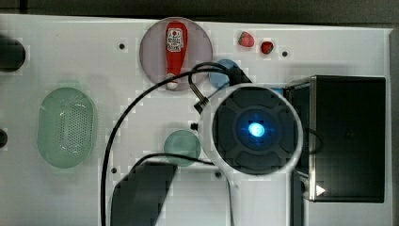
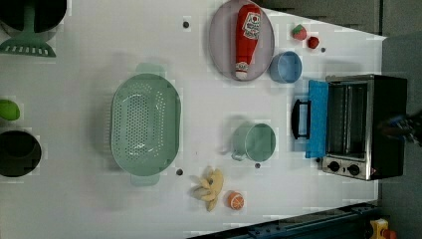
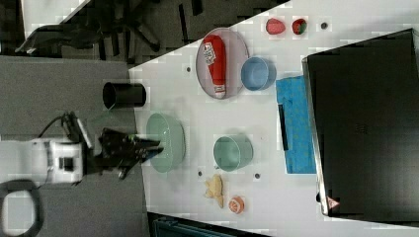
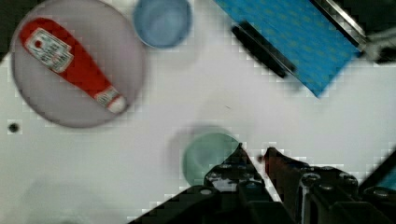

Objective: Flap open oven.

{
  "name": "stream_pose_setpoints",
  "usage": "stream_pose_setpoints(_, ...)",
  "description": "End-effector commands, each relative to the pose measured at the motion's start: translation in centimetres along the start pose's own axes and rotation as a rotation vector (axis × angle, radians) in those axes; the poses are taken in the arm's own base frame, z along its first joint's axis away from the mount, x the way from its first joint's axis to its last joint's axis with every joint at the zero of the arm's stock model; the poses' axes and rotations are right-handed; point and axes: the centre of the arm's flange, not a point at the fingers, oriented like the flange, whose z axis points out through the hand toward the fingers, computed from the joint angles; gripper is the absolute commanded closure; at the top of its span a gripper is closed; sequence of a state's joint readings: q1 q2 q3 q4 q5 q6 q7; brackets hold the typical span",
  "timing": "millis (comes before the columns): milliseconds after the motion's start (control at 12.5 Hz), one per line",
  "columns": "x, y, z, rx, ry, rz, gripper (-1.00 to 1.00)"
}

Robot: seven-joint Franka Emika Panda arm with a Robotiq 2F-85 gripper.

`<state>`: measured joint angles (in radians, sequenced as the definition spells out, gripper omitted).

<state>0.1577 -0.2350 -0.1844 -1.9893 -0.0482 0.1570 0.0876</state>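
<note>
Oven is sitting at the left view's right edge of the white table, black box with silver front frame. Its blue-tinted door is lying flapped down flat toward the table's middle, dark bar handle at its outer edge; the left view is looking straight into the open cavity and showing two black knobs below it.

The right view is giving the oven as a big black top with the blue door spread out beside it; no knobs or cavity from there. In the top view the arm's round white-ringed joint with a blue light is covering the door, leaving the oven's black top showing at the top view's right.

Gripper in the wrist view is hanging above the table with its two dark fingertips standing a narrow gap apart, nothing between them; a green cup is lying below and beyond them. The right view is placing the gripper out at the right view's left, over the rim of the green colander, well apart from the oven.

Ketchup bottle is lying on a grey plate, with a blue bowl just beside it. The left view is also showing a banana toy and an orange ball near the table's lower edge.
</note>
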Motion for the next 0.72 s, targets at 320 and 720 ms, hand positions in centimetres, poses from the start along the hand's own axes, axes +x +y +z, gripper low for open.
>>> stream_pose_setpoints(320, -0.43, 0.35, -2.12, -0.019, -0.017, 0.058, 0.65)
stream_pose_setpoints(720, -0.32, -0.10, -1.29, -0.034, -0.025, 0.055, 0.65)
